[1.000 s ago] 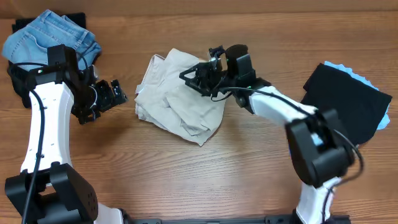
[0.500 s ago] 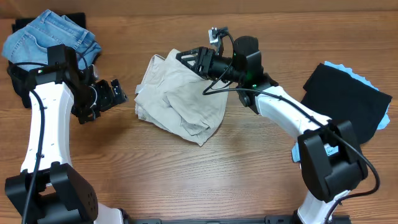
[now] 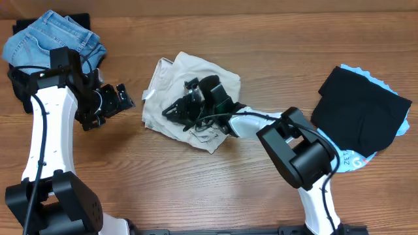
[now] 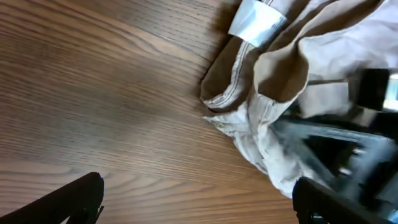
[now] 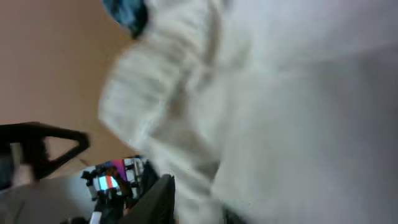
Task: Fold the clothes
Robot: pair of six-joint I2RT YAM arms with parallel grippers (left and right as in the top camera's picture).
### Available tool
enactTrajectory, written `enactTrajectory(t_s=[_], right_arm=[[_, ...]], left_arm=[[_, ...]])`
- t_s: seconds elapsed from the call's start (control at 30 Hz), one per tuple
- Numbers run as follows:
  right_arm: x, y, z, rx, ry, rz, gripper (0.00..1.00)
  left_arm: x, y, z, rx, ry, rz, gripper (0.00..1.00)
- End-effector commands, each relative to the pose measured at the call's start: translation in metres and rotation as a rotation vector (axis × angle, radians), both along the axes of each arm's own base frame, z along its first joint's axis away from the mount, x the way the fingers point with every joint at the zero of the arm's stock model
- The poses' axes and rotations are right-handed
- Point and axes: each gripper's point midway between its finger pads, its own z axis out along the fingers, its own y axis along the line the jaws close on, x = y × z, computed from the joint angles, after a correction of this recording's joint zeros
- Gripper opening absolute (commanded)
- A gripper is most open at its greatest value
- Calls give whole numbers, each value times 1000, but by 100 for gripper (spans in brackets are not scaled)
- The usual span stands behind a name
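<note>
The pale beige trousers [image 3: 219, 73] lie crumpled at the table's middle. They also show in the left wrist view [image 4: 280, 81], with a small white label [image 4: 255, 18] at their left edge. My right gripper [image 3: 179, 111] is down on the left middle of the heap. In the blurred right wrist view its fingers [image 5: 196, 208] sit close together with the trousers' cloth [image 5: 280, 93] between them. My left gripper [image 3: 124, 98] is open and empty, just left of the trousers above bare wood [image 4: 196, 202].
Folded blue jeans [image 3: 52, 36] lie at the back left on a black holder [image 3: 80, 17]. A black garment [image 3: 359, 108] lies at the right on a light blue cloth [image 3: 353, 160]. Bare wooden table [image 3: 196, 189] runs along the front.
My right gripper has swung from the back edge of the trousers forward and left, down onto the heap. The left arm has not moved.
</note>
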Motion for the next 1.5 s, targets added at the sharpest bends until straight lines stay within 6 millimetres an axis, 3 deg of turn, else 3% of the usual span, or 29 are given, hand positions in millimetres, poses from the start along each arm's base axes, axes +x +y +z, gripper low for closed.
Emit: enactTrajectory(t_s=[0.0,0.07,0.1,0.2,0.27,0.37,0.47,0.57,0.6,0.63,0.73,0.8,0.87,0.9,0.93,0.97,1.0,1.03,1.1,1.2,1.3,1.33,1.4,1.47], right_arm=[[18,-15,131,186,-186,-30,34],[33,-26,184,249,-300,-72,41],[44,-31,196,260,-330,-95,43],[85,-56,183,201,-319,-235,42],[103,-62,151,150,-318,-284,42],[122,-63,84,89,-260,-327,42],[129,-62,30,53,-222,-341,43],[126,-65,-6,-1,-171,-345,47],[123,-63,-4,9,-181,-319,47],[119,-54,16,80,-224,-256,44],[115,-37,112,294,-340,-98,39],[105,-26,159,355,-405,-25,41],[86,-9,179,379,-413,48,44],[80,-2,173,362,-379,57,45],[76,5,155,308,-319,50,46],[78,7,129,217,-248,10,46],[73,9,87,67,-151,-44,46],[64,14,68,0,-120,-42,46],[38,32,36,-92,-117,8,46],[17,47,-6,-168,-76,25,47],[3,44,-61,-225,17,53,48],[-2,43,-70,-220,40,78,45],[-2,44,-59,-187,-6,126,40],[7,45,-11,-126,-68,121,29]], left_arm=[[0,-2,2,9,-13,-26,100],[2,-2,3,10,-19,-25,100],[2,-2,3,10,-19,-25,100],[2,-2,3,10,-20,-25,100],[2,-2,3,10,-21,-25,100],[2,-2,3,10,-20,-25,100],[-2,-3,2,6,-5,-25,100],[-2,-3,2,6,-3,-22,100],[-2,-3,2,6,-3,-22,100],[-3,-3,1,5,0,-23,100],[-3,-6,-3,4,4,-30,100],[-4,-6,-6,4,5,-30,100],[-2,-5,-7,6,-4,-30,100],[-1,-5,-7,5,-5,-26,100],[0,-5,-7,6,-7,-26,100],[-1,-5,-7,6,-6,-26,100],[-1,-5,-7,6,-7,-26,100],[0,-5,-7,7,-8,-26,100],[0,-5,-7,7,-10,-26,100],[-3,-5,-8,4,3,-26,100],[-4,-6,-8,3,8,-27,100],[-4,-6,-8,4,8,-27,100],[-4,-5,-8,8,6,-34,100],[-5,-2,-9,24,10,-31,100]])
